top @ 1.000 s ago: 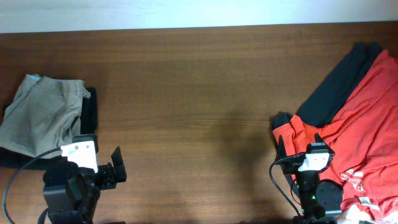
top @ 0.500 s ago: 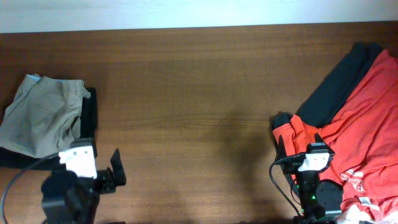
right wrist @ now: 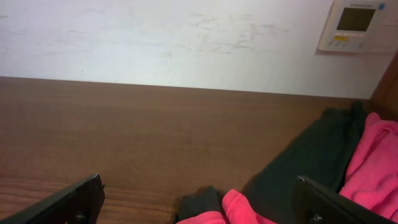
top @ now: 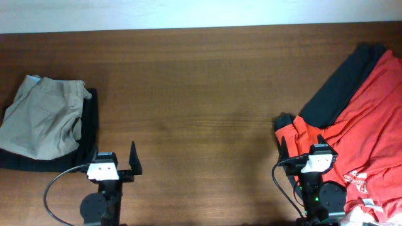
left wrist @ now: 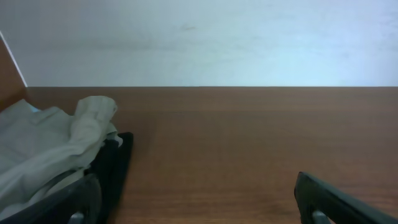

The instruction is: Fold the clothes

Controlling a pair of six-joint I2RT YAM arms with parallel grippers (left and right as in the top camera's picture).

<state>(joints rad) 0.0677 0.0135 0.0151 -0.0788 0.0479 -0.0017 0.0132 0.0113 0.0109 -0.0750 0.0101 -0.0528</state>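
The khaki-beige trousers [top: 41, 119] lie folded in a bundle at the table's left edge, on top of a black garment [top: 90, 129]. In the left wrist view the trousers [left wrist: 56, 143] are ahead and to the left. My left gripper [top: 114, 162] is open and empty near the front edge, just right of the bundle, not touching it; its jaws [left wrist: 199, 208] frame bare wood. My right gripper [top: 303, 149] is open and empty at the front right; its jaws [right wrist: 202, 205] stand over the near corner of a red garment.
A red garment [top: 370, 125] and a black garment [top: 336, 88] lie spread in a pile at the right edge, also in the right wrist view [right wrist: 373, 162]. The wooden table [top: 201, 94] is bounded by a white wall [right wrist: 186, 37] at the back.
My left arm has swung right and drawn back from the trousers bundle, and now points straight ahead. The right arm and the clothes have not moved.
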